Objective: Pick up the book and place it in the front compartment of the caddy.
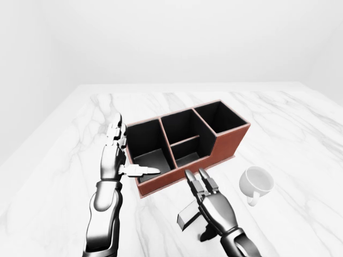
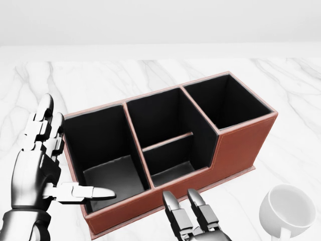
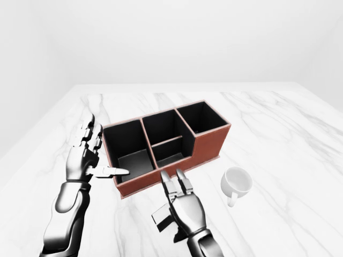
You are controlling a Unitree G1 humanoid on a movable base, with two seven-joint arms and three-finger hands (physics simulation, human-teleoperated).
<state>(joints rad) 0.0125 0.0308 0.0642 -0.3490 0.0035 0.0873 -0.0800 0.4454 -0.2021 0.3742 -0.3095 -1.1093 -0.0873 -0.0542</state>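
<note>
The caddy [image 2: 241, 145] is brown leather with black insides and lies slantwise on the marble. Its low compartment [image 2: 173, 170] sits in the middle of the near wall. In the left-eye view a dark book [image 1: 187, 217] with a pale edge shows low down, half hidden beneath my right hand [image 1: 206, 195]. That hand's fingers are stretched straight toward the caddy, and the hand is open. Whether the thumb touches the book is hidden. My left hand [image 2: 65, 155] stands open beside the caddy's left end, thumb pointing over the left compartment.
A white mug [image 2: 288, 211] stands on the marble at the lower right of the head view, just right of my right hand. The white marble tabletop [image 1: 300, 123] spreads around the caddy, and its far edge meets a white wall.
</note>
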